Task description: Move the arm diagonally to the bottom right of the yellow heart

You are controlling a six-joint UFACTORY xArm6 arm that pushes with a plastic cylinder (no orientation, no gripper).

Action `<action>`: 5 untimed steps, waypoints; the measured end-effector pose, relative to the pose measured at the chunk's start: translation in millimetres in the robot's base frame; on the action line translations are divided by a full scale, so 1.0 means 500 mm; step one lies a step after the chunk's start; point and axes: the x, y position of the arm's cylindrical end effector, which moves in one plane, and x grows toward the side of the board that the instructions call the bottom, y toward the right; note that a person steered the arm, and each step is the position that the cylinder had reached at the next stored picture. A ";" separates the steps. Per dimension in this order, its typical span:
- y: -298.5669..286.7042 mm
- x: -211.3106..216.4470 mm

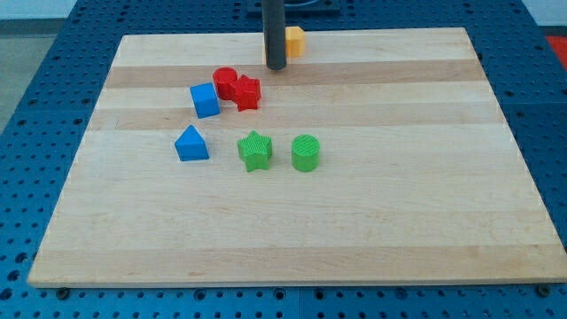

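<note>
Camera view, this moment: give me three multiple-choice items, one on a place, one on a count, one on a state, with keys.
1. Where is my tip relative to the yellow block?
A. At its left side, toward the view's bottom
B. Far off at the view's right
C. Beside the green blocks

2. How many blue blocks are there?
A. One
B. Two
C. Three

3. The red cylinder and red star are:
A. Far apart
B. Stacked
C. Touching

Answers: 1 A, the rod partly hides the block; 2 B, blue cube and blue wedge; 3 C, no gap shows.

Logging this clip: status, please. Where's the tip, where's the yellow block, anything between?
My tip at the view's top, just left of the yellow block, partly hidden by rod. Shape unclear. Red cylinder nearby, lower left; nothing between.
</note>
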 end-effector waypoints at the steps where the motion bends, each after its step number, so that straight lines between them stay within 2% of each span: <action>1: 0.000 -0.017; 3: 0.000 -0.020; 5: 0.113 0.081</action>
